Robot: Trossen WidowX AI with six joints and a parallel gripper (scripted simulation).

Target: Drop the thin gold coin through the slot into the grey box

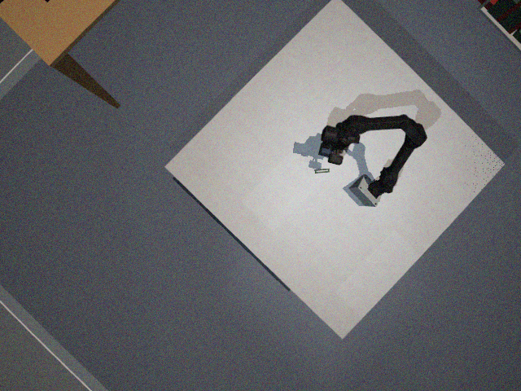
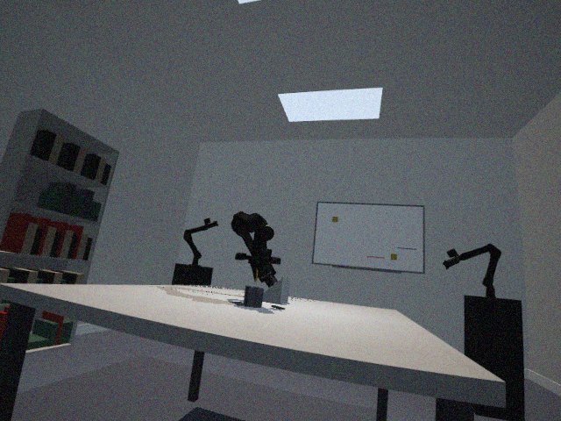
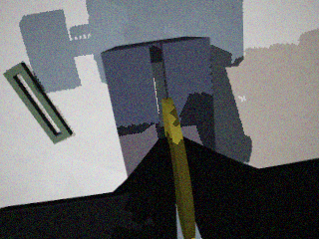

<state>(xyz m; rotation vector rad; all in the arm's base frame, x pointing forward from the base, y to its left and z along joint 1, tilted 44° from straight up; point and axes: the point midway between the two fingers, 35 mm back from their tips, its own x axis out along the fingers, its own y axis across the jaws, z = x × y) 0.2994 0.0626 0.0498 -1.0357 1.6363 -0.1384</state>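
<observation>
The gold coin (image 3: pixel 173 121) (image 2: pixel 255 274) is seen nearly edge-on, gripped in my black gripper (image 3: pixel 172 141) (image 2: pixel 257 270). The gripper is shut on the coin, above the grey box (image 3: pixel 131 85) (image 2: pixel 252 297). A small gap shows between coin and box in the exterior view. In the wrist view the slot (image 3: pixel 159 77) runs up the lid. The coin's far end overlaps the slot's near part, slightly right of it and at a small angle. The dark-green holder (image 3: pixel 55 135) (image 1: pixel 316 171) (image 2: pixel 277 307) stands empty beside the box. In the top view the arm hides most of the box.
The arm (image 1: pixel 385 122) (image 2: pixel 246 222) arches over the white table (image 1: pixel 273 227) (image 2: pixel 344 331) from its base block (image 1: pixel 362 192), near the box. Its shadows fall around the box and holder. Shelves, a whiteboard and two other arms stand in the background.
</observation>
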